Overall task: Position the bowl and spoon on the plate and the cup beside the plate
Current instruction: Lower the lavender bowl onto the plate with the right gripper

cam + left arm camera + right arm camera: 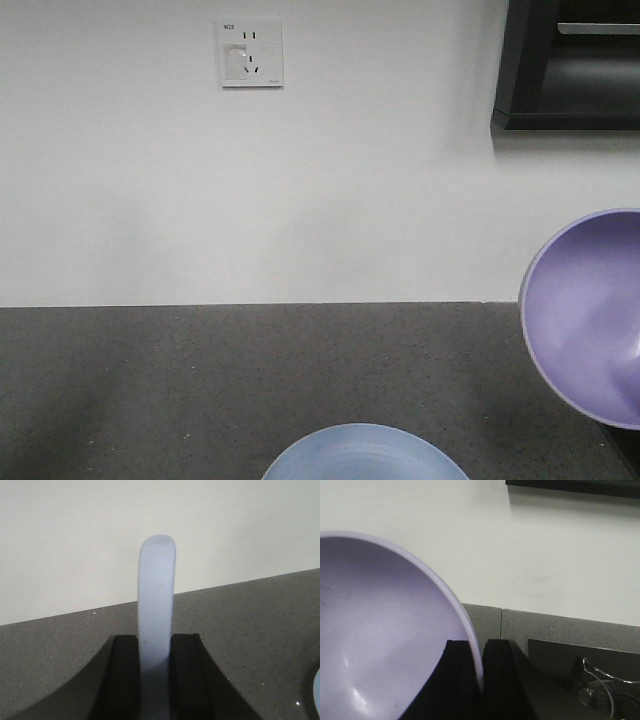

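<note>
The lavender bowl point(590, 315) hangs tilted in the air at the right edge of the front view, its inside facing the camera. In the right wrist view the bowl point(375, 640) fills the left side, and my right gripper point(476, 652) is shut on its rim, one finger inside and one outside. My left gripper point(156, 647) is shut on the pale spoon point(157, 595), whose handle stands straight up between the black fingers above the counter. The light-blue plate point(365, 455) lies on the counter at the bottom centre. The cup is out of view.
The dark speckled counter point(200, 380) runs back to a white wall with a socket point(250, 53). A black cabinet point(570, 65) hangs at the top right. A black panel with wires point(590, 680) lies on the counter's right part.
</note>
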Available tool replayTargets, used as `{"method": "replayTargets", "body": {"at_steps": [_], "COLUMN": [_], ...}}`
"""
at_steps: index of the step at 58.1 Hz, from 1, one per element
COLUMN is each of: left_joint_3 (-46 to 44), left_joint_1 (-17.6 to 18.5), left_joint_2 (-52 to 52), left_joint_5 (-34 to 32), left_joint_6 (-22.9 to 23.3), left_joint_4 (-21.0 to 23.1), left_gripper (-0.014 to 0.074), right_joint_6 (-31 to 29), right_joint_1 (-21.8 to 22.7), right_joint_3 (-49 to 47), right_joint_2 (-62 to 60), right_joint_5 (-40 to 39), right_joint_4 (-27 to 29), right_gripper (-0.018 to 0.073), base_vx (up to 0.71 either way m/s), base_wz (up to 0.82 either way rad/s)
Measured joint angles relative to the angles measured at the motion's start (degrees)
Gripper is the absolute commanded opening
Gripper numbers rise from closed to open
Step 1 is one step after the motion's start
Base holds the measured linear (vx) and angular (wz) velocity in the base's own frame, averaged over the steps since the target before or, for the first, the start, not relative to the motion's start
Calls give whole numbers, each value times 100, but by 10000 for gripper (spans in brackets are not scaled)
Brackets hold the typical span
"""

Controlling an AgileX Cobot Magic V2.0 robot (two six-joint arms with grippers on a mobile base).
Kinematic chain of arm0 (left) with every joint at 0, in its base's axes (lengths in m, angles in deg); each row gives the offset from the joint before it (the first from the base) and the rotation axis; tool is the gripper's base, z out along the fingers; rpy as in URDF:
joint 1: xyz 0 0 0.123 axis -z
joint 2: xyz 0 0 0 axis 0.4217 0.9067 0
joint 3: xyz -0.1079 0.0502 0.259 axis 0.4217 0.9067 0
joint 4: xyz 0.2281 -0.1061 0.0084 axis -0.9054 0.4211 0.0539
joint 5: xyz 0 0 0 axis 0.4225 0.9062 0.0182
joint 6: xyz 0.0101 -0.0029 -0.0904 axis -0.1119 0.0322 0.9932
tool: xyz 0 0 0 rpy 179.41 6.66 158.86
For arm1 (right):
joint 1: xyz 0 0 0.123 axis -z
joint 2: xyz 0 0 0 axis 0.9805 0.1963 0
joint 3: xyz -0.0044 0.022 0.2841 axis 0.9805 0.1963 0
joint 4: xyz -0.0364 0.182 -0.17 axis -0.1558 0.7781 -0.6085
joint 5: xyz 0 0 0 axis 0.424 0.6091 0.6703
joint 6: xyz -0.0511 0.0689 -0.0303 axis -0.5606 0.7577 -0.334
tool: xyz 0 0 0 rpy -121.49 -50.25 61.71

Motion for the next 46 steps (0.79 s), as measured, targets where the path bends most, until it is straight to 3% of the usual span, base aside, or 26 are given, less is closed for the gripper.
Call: {"method": "replayTargets", "body": {"at_steps": [12,21,27,31,46], "left_joint_3": [0,0,0,0,0], "left_joint_1": [0,0,0,0,0], "left_joint_2": [0,0,0,0,0], "left_joint_5": [0,0,0,0,0], "left_joint_6": [0,0,0,0,0], "left_joint_4": [0,0,0,0,0], "left_gripper": [-6,-6,-6,-6,-6], "right_joint_6": [17,-559,-1389,-1619,-1123], "right_joint_1": [0,-111,-586,-996,-2136], "right_joint_3": [0,0,0,0,0], "right_joint_2": [53,371,770,1071,2602], "right_joint_5": [13,97,113,94,-97], "right_joint_4": [235,914,1472,1691,1674], "right_gripper": [-9,-9,-9,-9,-9], "base_vx": [0,0,0,0,0], "base_wz": [0,0,0,0,0]}}
